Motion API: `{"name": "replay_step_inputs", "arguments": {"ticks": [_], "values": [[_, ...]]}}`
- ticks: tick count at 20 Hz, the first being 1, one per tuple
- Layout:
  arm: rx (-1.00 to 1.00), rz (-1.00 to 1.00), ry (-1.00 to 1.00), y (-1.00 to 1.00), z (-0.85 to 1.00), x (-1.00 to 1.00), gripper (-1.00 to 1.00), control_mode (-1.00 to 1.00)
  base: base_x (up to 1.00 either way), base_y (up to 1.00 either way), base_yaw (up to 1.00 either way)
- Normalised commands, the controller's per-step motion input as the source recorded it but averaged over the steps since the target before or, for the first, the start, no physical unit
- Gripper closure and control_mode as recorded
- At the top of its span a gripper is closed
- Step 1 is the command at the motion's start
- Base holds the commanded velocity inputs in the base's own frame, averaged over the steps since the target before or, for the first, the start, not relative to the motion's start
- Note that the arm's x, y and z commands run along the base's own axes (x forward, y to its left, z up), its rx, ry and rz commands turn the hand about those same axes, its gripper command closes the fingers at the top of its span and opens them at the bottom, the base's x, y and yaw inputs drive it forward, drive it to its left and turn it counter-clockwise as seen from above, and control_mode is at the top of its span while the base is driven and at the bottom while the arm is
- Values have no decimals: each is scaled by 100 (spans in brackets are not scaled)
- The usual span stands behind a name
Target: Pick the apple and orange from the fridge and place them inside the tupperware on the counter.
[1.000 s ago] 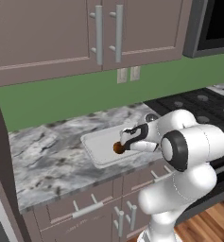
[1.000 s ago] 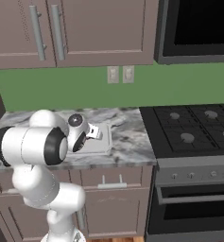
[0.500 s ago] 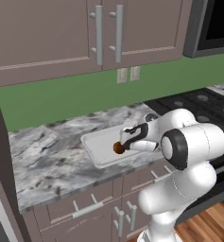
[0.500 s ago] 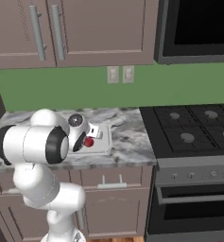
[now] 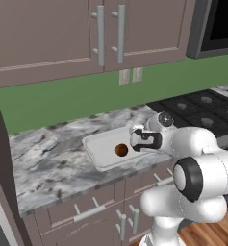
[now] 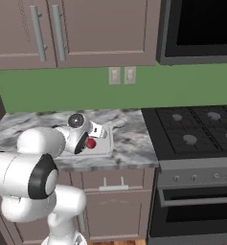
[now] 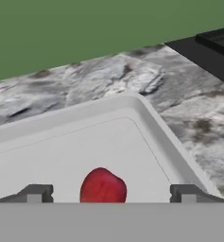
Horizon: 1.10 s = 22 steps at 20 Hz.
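Item, apple [image 7: 103,186]: glossy, firm, light, apt to roll, lying in the tupperware [image 7: 156,132] near its right rim on the counter [image 7: 104,78]; my gripper [image 7: 108,194] released, fingers spread either side; I'd regrasp across its widest middle.

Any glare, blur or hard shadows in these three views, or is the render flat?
Left base view: even light, no glare, the orange dark on one side in the tupperware. Right base view: sharp, the apple small beside the arm. Hand view: the apple soft-edged, counter veining smeared.
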Motion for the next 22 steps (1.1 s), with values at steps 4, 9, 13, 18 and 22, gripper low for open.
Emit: {"name": "replay_step_inputs", "arguments": {"ticks": [4,9,13,18,22], "values": [[0,-4,0,-60,87,-48,-100,-100,0,0,0],[0,-1,0,-74,98,-56,-100,-100,0,0,0],[0,0,0,-71,96,-72,-100,-100,0,0,0],[0,0,0,-71,77,-98,-100,-100,0,0,0],[0,0,0,-74,64,-100,-100,-100,0,0,0]]}}
